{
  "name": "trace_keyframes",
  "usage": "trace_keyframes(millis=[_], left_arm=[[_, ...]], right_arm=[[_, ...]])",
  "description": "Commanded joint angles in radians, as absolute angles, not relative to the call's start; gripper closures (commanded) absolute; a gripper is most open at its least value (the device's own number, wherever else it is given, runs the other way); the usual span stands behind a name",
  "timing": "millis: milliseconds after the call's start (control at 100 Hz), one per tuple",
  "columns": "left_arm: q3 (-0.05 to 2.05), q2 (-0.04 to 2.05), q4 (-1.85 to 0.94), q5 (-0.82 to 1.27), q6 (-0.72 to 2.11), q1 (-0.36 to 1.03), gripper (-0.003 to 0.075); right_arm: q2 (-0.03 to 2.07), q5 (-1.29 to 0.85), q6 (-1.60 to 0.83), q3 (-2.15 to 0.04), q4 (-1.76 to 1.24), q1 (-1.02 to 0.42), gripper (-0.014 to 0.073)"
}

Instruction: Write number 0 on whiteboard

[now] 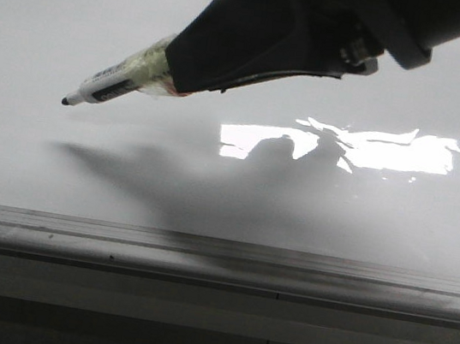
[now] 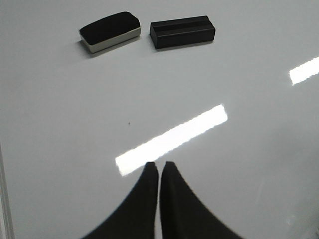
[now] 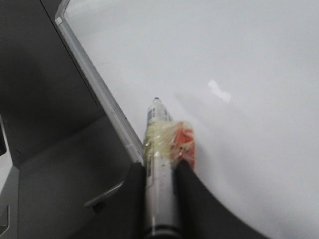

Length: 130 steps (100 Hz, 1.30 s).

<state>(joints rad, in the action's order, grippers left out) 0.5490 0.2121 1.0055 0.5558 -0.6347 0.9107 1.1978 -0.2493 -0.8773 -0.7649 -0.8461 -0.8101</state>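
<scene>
The whiteboard (image 1: 106,15) is a glossy pale grey board with a grey metal frame along its near edge (image 1: 201,250). No drawn 0 shows on it. My right gripper (image 1: 171,72) is shut on a white marker (image 1: 109,85) wrapped in tape, its black tip (image 1: 66,101) pointing left and held a little above the board, over its shadow. In the right wrist view the marker (image 3: 159,149) sits between the fingers (image 3: 134,184), near the board's frame edge (image 3: 99,94). My left gripper (image 2: 159,167) is shut and empty above the board (image 2: 224,59).
An eraser (image 2: 110,31) with a black top and a black marker holder (image 2: 182,31) lie side by side on the board ahead of the left gripper. Bright light reflections (image 1: 363,149) lie on the board. A dark surface (image 3: 45,99) lies beyond the board's frame.
</scene>
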Motion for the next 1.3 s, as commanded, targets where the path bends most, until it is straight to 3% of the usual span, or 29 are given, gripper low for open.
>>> trace_keyframes(millis=[0, 390, 1291], left_arm=[[0.571, 0.225, 1.044, 0.503, -0.652, 0.917, 0.074], [0.571, 0.225, 1.093, 0.511, -0.652, 0.917, 0.074], [0.571, 0.225, 1.129, 0.511, -0.652, 0.917, 0.074]], right_arm=[[1.174, -0.219, -0.886, -0.799, -0.862, -0.805, 0.0663], [1.096, -0.262, -0.873, -0.799, -0.771, -0.799, 0.0663], [1.117, -0.308, -0.83, -0.799, -0.774, -0.62, 0.0662]])
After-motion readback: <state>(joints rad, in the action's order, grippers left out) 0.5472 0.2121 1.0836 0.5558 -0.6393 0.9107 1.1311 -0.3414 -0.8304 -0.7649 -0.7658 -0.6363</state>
